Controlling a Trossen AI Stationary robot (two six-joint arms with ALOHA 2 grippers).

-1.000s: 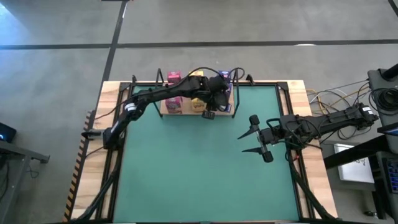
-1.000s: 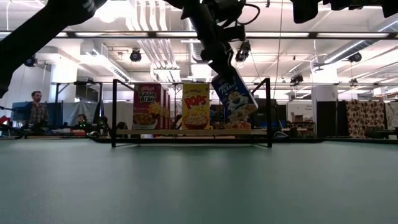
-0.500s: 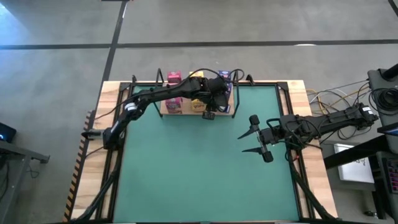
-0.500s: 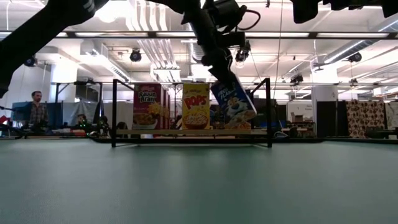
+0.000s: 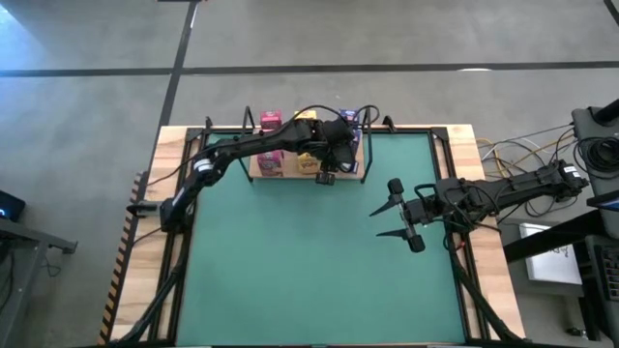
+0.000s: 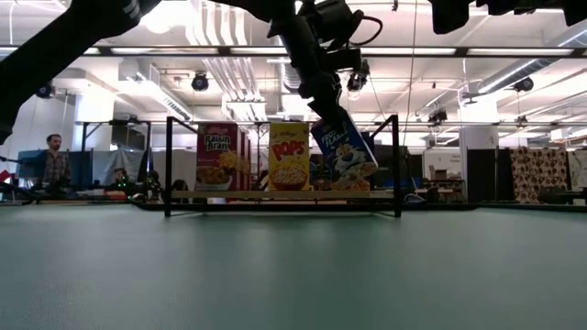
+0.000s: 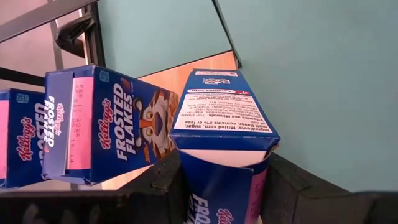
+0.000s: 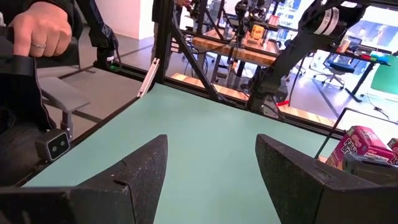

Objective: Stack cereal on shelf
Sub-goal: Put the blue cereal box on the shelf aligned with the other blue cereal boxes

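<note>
The left gripper (image 6: 323, 92) clamps the top of a blue box (image 6: 344, 147) over the right end of the shelf (image 6: 275, 193). The box's long axis runs roughly upright but leans, top toward the yellow box (image 6: 288, 156), bottom kicked out toward the right bracket (image 6: 396, 165); its printed front faces the low camera. Whether its bottom edge touches the board cannot be told.

In the low view three box fronts are countable: one pink box (image 6: 216, 156), one yellow and the held blue one, the first two standing upright in a row. The left wrist view shows more blue boxes behind: one Frosted Flakes box (image 7: 106, 124) beside the held box (image 7: 221, 118), and part of another at the frame edge. The full count is hidden.

The right gripper (image 5: 392, 210) waits, fingers wide apart and holding nothing, over the green mat (image 5: 290, 261), well apart from the shelf.

The tabletop has light-wood edges (image 5: 488, 280) around the mat. Behind it lies an open workshop with ceiling ducts, and a person (image 6: 57, 165) sits far off.
</note>
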